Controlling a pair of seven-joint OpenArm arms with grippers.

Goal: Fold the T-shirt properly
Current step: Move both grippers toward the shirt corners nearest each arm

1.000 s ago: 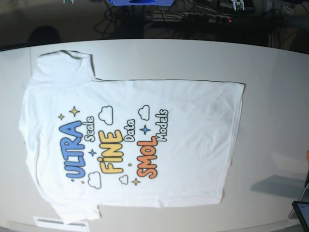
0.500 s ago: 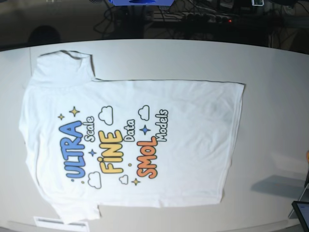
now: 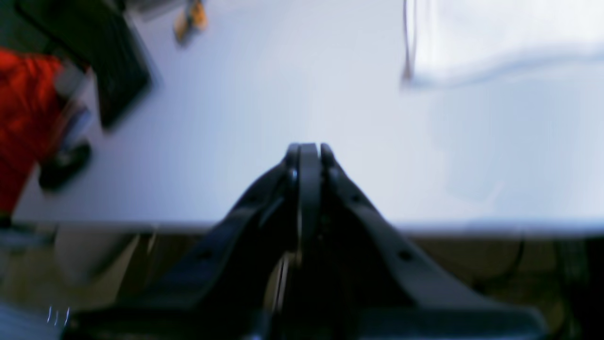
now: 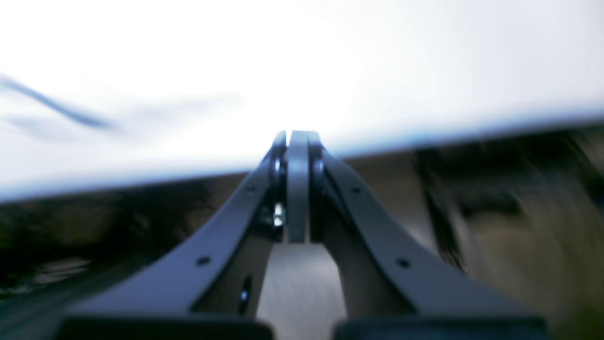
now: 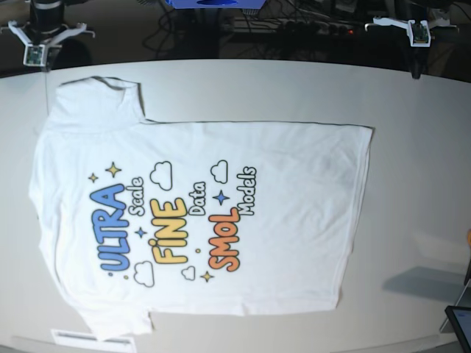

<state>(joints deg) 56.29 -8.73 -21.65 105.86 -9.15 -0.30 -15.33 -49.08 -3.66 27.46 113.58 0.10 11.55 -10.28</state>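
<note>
The T-shirt lies flat, print up, across the white table; no fold is made yet. Left gripper and right gripper hover at the far edge, fingers pressed together, empty. Next they must open and descend onto the shirt's edges.

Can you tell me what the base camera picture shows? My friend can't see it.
A big white T-shirt lies flat, print side up, on a pale table. Its print reads ULTRA in blue, FINE in yellow and SMOL in orange. Two robot arms just peek in at the top corners, not touching it.
</note>
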